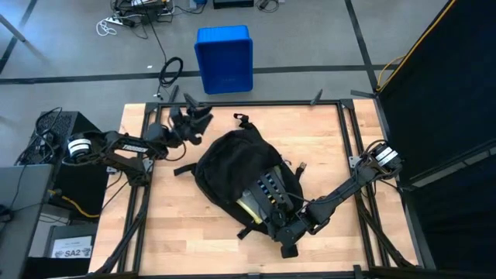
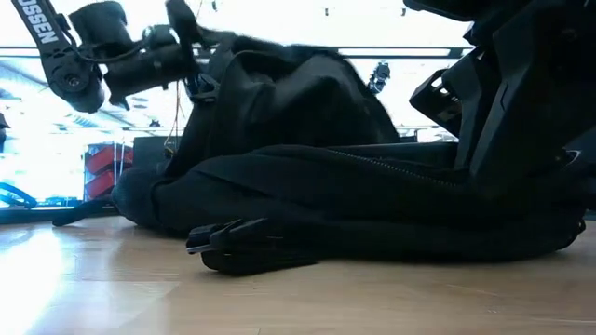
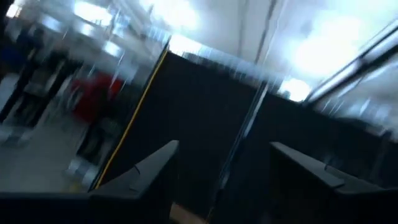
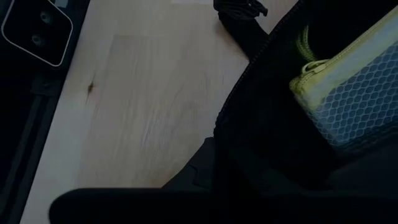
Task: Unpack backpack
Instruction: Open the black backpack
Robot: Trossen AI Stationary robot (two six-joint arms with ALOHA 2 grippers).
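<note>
The black backpack point(image 1: 232, 167) lies on its side in the middle of the wooden table, its open mouth toward the near right. A yellow-green mesh pouch point(image 4: 348, 87) shows inside the mouth, also seen from above point(image 1: 252, 203). My right gripper point(image 1: 285, 226) is low at that open mouth, against the backpack's rim. My left gripper point(image 1: 195, 118) is open and raised above the table's far left, beside the backpack's top end; its wrist view point(image 3: 224, 146) looks only at the room. A strap buckle point(image 2: 233, 237) rests on the table.
A blue plastic bin point(image 1: 224, 58) stands on the floor beyond the table's far edge, with cables point(image 1: 170, 71) beside it. A black curtain point(image 1: 442, 85) closes off the right side. Bare wood point(image 1: 325, 139) lies to the far right and along the near left of the backpack.
</note>
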